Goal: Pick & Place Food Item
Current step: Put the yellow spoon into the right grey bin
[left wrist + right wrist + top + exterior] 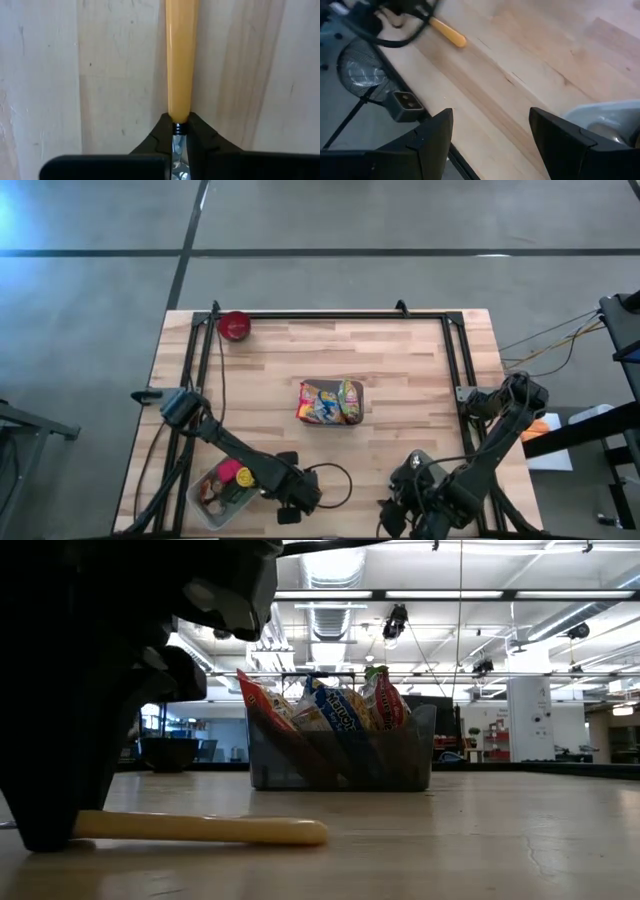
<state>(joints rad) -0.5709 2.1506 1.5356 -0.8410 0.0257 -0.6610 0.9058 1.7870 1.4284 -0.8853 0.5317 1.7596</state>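
My left gripper point(179, 131) is sitting low on the wooden table point(400, 370), near its front edge, with both fingers clamped together on one end of a long yellow utensil handle. The item is lying flat on the table surface, extending away from the fingertips. My right gripper point(490, 135) is moving near the front edge on the right side, its fingers standing apart and holding nothing. A grey bin point(340, 762) of snack packets point(328, 402) is resting at the table centre. A second container point(205, 505) of items is sitting just beside my left arm.
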